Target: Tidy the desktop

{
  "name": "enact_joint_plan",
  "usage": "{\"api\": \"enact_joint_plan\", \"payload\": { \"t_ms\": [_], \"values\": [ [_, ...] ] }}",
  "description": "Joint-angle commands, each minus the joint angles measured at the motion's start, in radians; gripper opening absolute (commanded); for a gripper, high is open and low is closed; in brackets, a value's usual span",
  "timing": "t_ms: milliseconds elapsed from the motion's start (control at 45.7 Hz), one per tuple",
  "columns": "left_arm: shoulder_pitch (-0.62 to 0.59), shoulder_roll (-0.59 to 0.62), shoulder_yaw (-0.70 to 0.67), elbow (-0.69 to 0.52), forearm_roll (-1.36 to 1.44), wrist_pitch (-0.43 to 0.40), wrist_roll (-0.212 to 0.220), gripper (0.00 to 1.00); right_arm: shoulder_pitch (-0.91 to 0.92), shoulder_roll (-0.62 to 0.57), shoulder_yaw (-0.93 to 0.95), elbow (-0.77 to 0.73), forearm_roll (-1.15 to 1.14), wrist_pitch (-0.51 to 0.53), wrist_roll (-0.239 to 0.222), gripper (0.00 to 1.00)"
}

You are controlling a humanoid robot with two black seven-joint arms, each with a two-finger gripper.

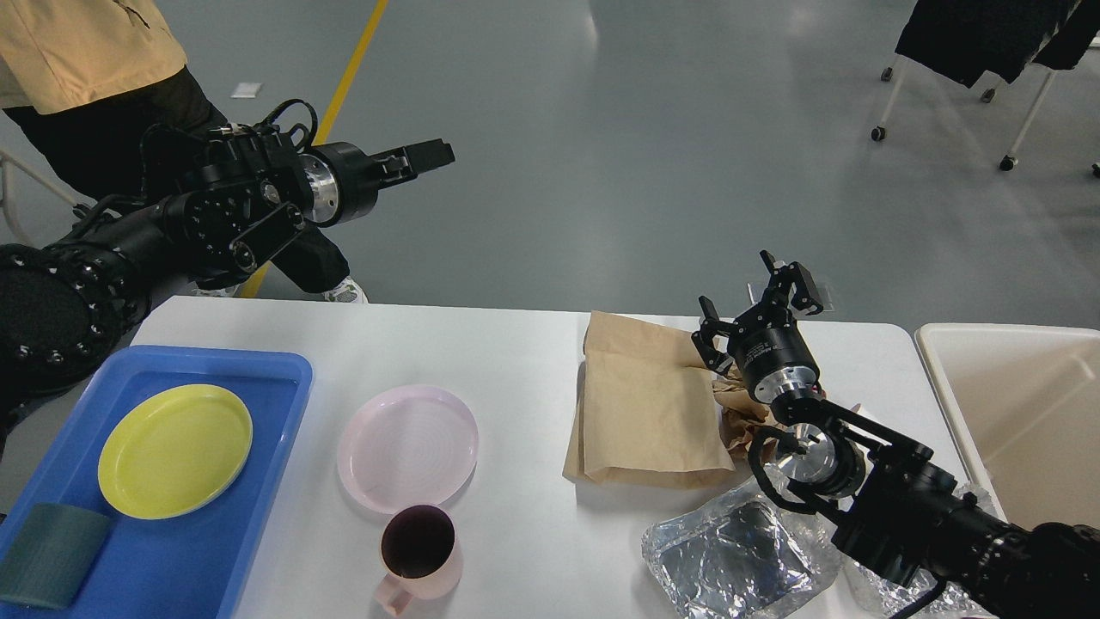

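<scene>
Two dishes wait loose on the desktop (524, 361) — pink plate (406, 447) and pink cup (418, 550). Your left gripper (430, 156) hangs high, open and empty; the right gripper (756, 305) stands spread, empty. Bring the left down squarely over the plate's rim.

Left gripper (434, 156) points right, fingers apart; right gripper (756, 303) points up, fingers spread.
</scene>
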Motion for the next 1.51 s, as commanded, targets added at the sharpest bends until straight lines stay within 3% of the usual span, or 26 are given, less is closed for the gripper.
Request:
{"api": "enact_joint_plan", "payload": {
  "t_ms": [0,131,263,482,1489],
  "values": [
    [-0.115,0.001,0.252,-0.219,0.001,0.0,0.0,0.99,0.0,0.0,0.0,0.001,0.0,0.0,0.0,1.0],
    [-0.19,-0.013,0.44,-0.383,0.001,-0.008,0.0,0.99,0.0,0.0,0.0,0.001,0.0,0.0,0.0,1.0],
    [-0.248,-0.05,0.468,-0.511,0.001,-0.041,-0.001,0.99,0.0,0.0,0.0,0.003,0.0,0.002,0.0,1.0],
    [-0.274,-0.12,0.492,-0.525,0.001,-0.049,0.0,0.99,-0.001,0.001,0.0,0.0,0.0,0.002,0.0,1.0],
    [-0.273,-0.12,0.492,-0.525,-0.002,-0.049,-0.002,0.99,0.0,0.001,0.0,-0.002,0.0,0.002,0.0,1.0]
  ]
}}
